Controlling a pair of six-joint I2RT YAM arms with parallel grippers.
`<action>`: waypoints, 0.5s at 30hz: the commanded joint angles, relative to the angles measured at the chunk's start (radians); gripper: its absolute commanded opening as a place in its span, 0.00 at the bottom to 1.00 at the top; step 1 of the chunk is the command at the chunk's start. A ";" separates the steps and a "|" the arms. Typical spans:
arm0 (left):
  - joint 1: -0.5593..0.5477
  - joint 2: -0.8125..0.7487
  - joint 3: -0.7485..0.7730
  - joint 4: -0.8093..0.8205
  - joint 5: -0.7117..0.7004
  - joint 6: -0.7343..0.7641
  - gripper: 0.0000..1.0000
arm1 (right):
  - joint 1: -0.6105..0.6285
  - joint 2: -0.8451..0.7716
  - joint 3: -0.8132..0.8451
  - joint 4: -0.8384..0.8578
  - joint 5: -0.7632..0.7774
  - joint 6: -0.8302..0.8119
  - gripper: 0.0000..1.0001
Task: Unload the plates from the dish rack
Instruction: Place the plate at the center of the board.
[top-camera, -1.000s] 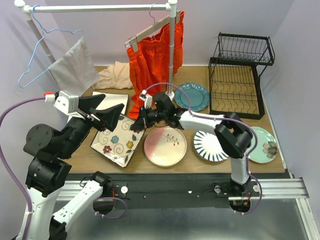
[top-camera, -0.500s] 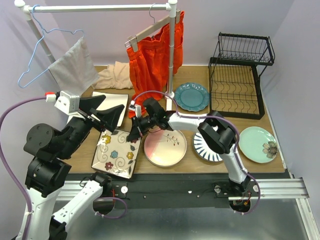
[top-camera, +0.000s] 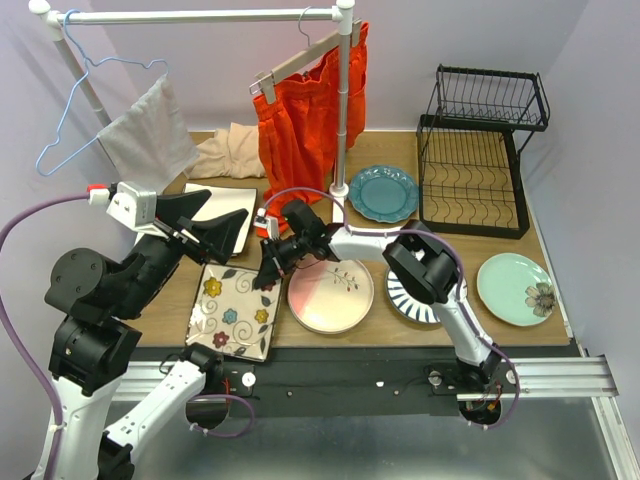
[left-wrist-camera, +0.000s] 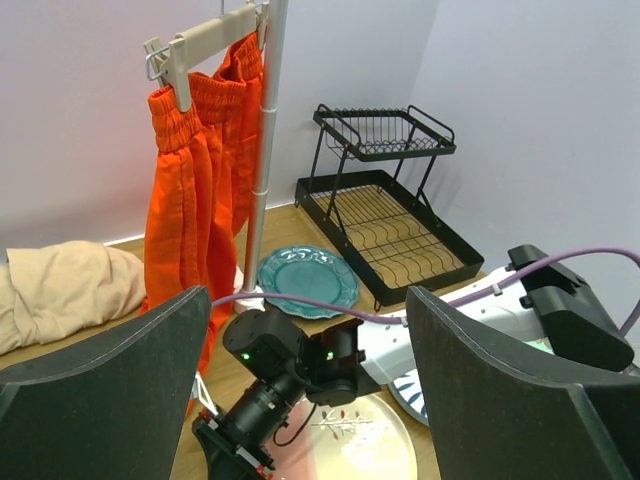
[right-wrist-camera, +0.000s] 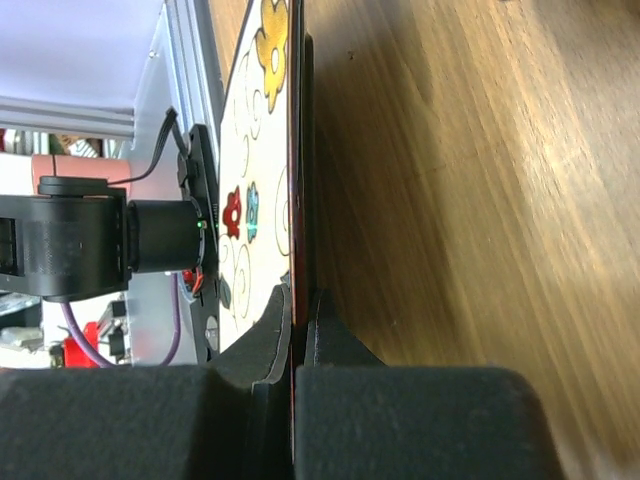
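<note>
2 white-and-black arms (top-camera: 462, 322) — looping purple cables (left-wrist-camera: 300, 303).

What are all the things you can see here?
dish rack: one, black, back right
teal plate: one, teal, left of the rack
flowered square plate: one, white with coloured flowers, front left
pink and cream plate: one, front middle
blue-striped plate: one, white and blue, right of the pink one, partly hidden
mint plate: one, pale mint, front right
plain square plate: one, white, behind the left gripper
clothes rail: one, white, back
shorts: one, orange, hanging on the rail
wire hanger: one, blue, holding a grey cloth
beige cloth: one, lying at the back
left gripper: one, black, open, left
right gripper: one, black, shut on the flowered plate's edge
</note>
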 joint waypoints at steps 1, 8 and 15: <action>0.002 -0.006 0.001 0.003 0.027 -0.011 0.88 | 0.005 0.037 0.097 0.035 -0.113 0.019 0.04; 0.002 -0.014 -0.005 0.014 0.034 -0.012 0.88 | -0.028 0.069 0.134 -0.031 -0.058 -0.015 0.23; 0.002 -0.006 -0.002 0.026 0.041 -0.008 0.88 | -0.068 0.105 0.154 -0.077 -0.019 -0.028 0.30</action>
